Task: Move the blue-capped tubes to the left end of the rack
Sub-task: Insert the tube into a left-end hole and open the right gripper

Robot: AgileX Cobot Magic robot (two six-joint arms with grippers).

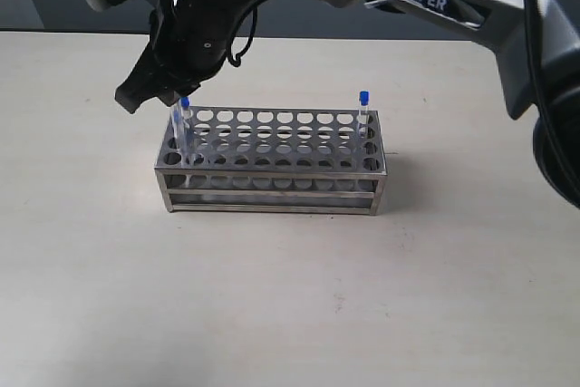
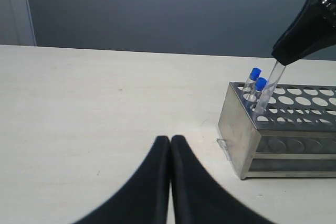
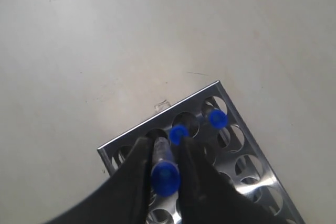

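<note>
Surface: pale table (image 1: 290, 314), grey wall along the frame top
Rack (image 1: 272, 169): centre of the exterior frame
Right gripper (image 3: 164, 156): jaws pinching a tilted blue-capped tube (image 3: 165, 178), its lower end at the left-end holes
Seated tubes: two left-end tubes (image 2: 255, 73); one right-end tube (image 1: 363, 101)
Left gripper (image 2: 170, 141): jaws pressed together, empty, lower frame

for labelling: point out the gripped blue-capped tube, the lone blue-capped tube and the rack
gripped blue-capped tube (image 3: 165, 178), right wrist view, blue cap
lone blue-capped tube (image 1: 363, 97), exterior view, blue cap
rack (image 1: 272, 175), exterior view, front edge
</note>
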